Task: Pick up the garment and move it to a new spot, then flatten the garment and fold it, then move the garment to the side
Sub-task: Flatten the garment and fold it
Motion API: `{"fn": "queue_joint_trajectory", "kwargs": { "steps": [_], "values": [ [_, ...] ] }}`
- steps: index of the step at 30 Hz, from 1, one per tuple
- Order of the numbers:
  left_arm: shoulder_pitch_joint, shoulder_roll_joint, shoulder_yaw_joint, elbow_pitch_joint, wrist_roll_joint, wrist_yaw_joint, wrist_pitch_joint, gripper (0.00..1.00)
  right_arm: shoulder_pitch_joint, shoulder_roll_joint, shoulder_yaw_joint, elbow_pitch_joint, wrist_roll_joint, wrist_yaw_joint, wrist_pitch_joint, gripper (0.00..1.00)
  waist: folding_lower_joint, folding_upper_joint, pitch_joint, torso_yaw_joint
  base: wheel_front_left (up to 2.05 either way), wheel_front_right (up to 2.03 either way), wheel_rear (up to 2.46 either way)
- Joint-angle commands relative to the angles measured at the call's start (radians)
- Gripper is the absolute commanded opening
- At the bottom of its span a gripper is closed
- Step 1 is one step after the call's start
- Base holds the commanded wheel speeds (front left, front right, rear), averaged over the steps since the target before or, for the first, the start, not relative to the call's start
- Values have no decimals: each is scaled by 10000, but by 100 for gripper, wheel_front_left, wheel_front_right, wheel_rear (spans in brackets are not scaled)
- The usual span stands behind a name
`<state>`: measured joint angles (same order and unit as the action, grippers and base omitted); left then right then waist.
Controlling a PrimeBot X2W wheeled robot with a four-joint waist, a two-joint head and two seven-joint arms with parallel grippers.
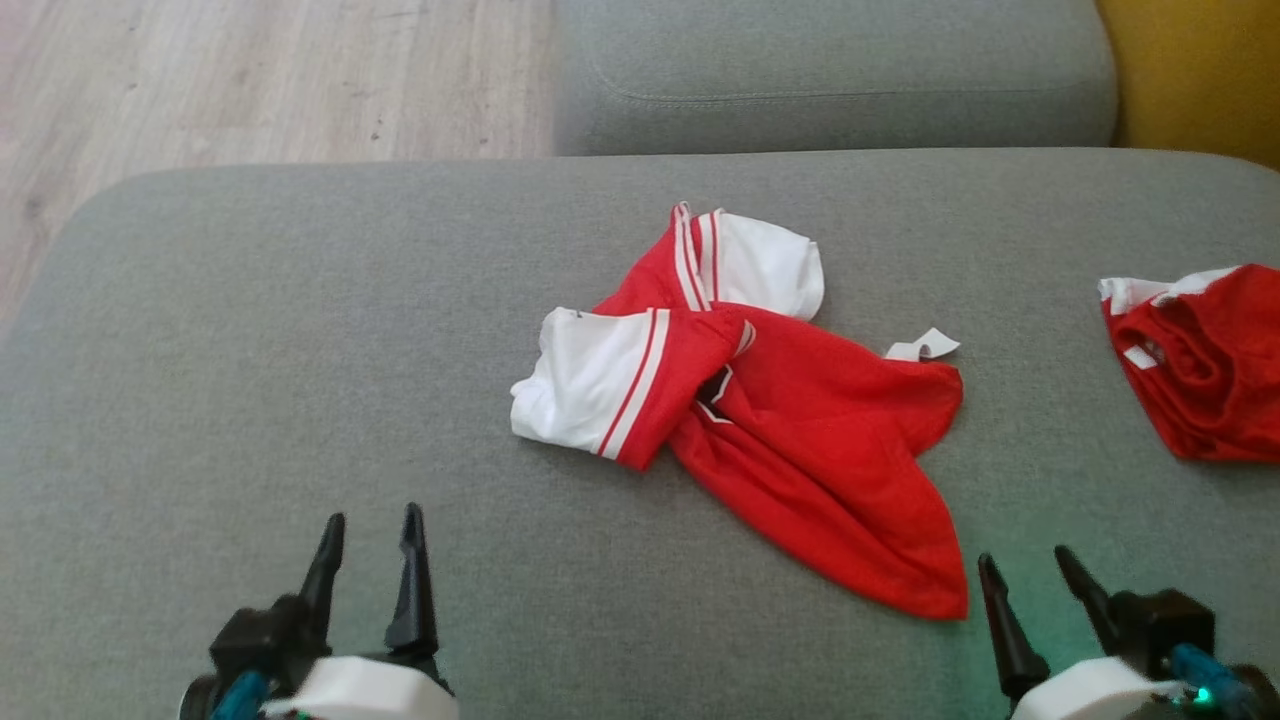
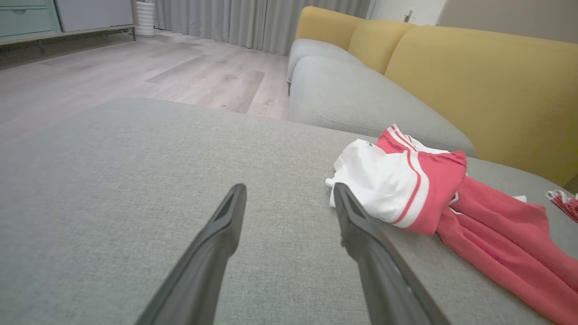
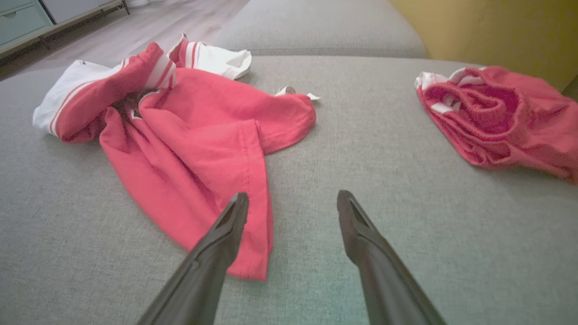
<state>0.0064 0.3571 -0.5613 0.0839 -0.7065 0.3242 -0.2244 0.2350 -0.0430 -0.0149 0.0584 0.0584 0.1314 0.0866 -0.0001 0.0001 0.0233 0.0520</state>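
The red mesh jersey with white, red-striped sleeves (image 1: 790,440) lies bunched near the middle of the grey woven sofa seat cushion (image 1: 250,350). Its sleeves are crossed over the chest and one hem corner trails toward the robot. Neither pincer has hold of it. The right pincer (image 1: 1024,556) is spread wide with nothing between its fingers, hanging just beside that trailing hem corner. The left pincer (image 1: 372,516) is likewise spread and bare, over bare cushion near the white sleeve. A second crumpled red-and-white garment (image 1: 1200,360) sits well apart at the cushion's right edge, with the mustard-yellow backrest (image 2: 474,90) behind and pale wood flooring (image 1: 250,80) beyond. By the look of it, flattening is the step in hand, and none of it is done yet. The next move probably calls for pinching the hem corner with the right pincer and a sleeve or shoulder with the left, then drawing them apart to untwist the cloth.
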Motion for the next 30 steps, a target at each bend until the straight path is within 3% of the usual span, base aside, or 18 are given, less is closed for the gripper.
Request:
{"fn": "queue_joint_trajectory", "kwargs": {
  "steps": [1, 13, 19, 27, 28, 30],
  "values": [
    [-652, 221, 243, -289, 139, -90, 42, 100, -468, -72, 133, -488, -89, -7, -151, 100, 1, -1, 15, -70, 0, 0, 0],
    [-3515, -118, -537, 1804, 576, -965, 1407, 100, -1415, -72, 562, -1539, -384, -7, 84, 100, 1, -1, 1002, -745, 0, 0, 0],
    [-4808, -456, -924, 3633, 531, -1523, 2345, 100, -1895, -72, 797, -1743, -465, -7, 147, 100, 1, -1, 1684, -1167, 0, 0, 0],
    [-5224, -721, -975, 4682, 299, -1742, 2648, 100, -2043, -72, 704, -1674, -457, -7, 41, 100, 1, -1, 1951, -1298, 0, 0, 0],
    [-5239, -755, -986, 4757, 269, -1772, 2671, 96, -2056, -72, 694, -1672, -449, -7, 28, 100, 1, -1, 1965, -1296, 0, 0, 0],
    [-5264, -814, -1005, 4860, 235, -1804, 2669, 54, -2074, -72, 671, -1664, -438, -7, 6, 100, 1, -1, 1983, -1274, 0, 0, 0]
  ]
}}
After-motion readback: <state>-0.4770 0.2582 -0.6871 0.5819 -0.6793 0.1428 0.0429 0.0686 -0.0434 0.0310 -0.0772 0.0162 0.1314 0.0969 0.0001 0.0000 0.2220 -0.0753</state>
